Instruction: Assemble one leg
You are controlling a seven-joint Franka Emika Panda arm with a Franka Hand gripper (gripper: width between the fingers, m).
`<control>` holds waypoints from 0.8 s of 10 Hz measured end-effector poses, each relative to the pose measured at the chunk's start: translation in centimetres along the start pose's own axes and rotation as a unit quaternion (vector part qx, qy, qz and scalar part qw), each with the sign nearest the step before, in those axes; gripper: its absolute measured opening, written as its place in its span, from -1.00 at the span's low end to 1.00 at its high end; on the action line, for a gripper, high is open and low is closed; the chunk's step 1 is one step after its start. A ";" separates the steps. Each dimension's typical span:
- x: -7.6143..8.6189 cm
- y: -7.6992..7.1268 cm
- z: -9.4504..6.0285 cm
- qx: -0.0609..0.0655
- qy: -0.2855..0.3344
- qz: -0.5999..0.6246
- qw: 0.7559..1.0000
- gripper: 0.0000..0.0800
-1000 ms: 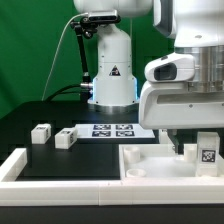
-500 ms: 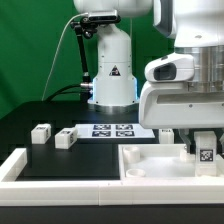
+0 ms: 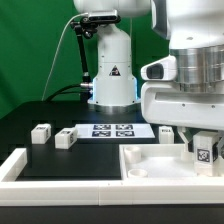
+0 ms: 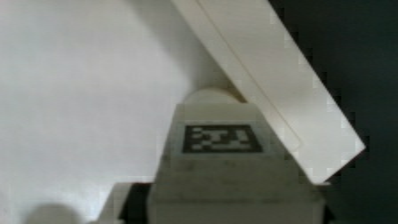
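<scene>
My gripper (image 3: 206, 150) is shut on a leg (image 3: 207, 153), a small white block with a black-and-white tag facing the camera. It holds the leg upright at the exterior view's right, in the near right corner of the large white tray-like part (image 3: 140, 165). In the wrist view the held leg (image 4: 221, 137) fills the middle, its end against the tray's floor beside the raised rim (image 4: 267, 70). The dark fingers (image 4: 164, 205) flank the leg. Two more legs (image 3: 40, 133) (image 3: 66, 138) lie on the black table at the left.
The marker board (image 3: 112, 130) lies at the table's middle, in front of the arm's white base (image 3: 112, 75). Another small white block (image 3: 166, 131) sits behind the tray. A white border wall (image 3: 40, 180) runs along the front and left.
The arm's wrist has turned. The held leg stays almost in the same spot in the tray's corner.
</scene>
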State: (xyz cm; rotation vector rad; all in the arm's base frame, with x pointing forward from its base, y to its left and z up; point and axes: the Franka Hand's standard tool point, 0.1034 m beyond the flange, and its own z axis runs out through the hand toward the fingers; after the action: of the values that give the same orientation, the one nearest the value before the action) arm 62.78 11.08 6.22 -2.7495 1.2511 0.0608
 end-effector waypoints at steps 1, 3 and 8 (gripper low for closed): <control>0.0 0.0 0.0 0.002 0.001 0.057 0.998 -0.27; -0.1 0.1 0.1 0.015 -0.007 0.180 0.984 -0.27; -0.3 0.0 0.0 0.019 -0.017 0.416 0.909 -0.27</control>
State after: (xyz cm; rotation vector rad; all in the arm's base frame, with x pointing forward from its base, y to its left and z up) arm 62.56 11.34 6.22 -1.9635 2.2642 0.1535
